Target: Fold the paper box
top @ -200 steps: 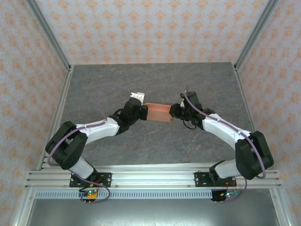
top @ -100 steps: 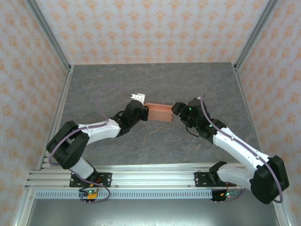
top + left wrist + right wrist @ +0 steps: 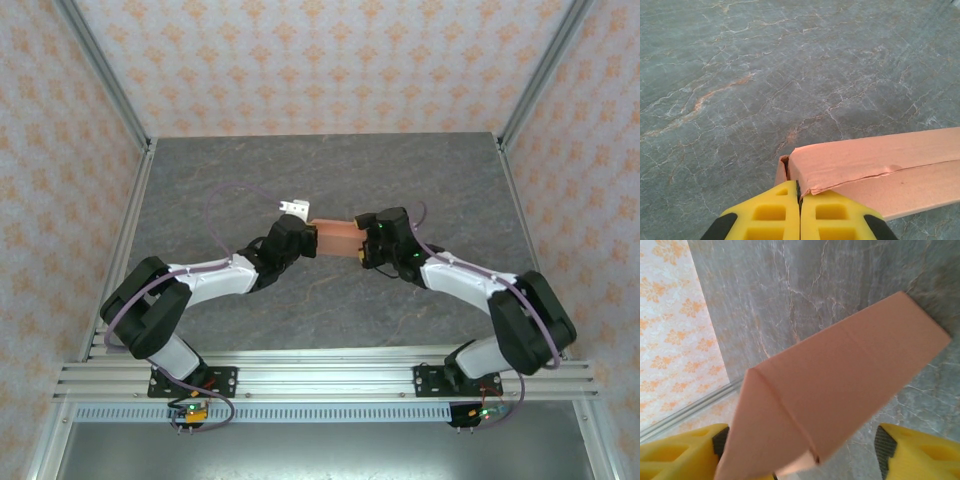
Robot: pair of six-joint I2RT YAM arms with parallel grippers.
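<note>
While the left hand (image 3: 800, 202) pinches the paper box (image 3: 875, 162), the right hand (image 3: 800, 452) stands spread around its other end.

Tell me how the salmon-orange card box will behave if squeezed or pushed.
The salmon-orange card box probably crushes easily: its top edge looks dented and wavy. It seems light: the left gripper steadies it by one pinched corner.
</note>
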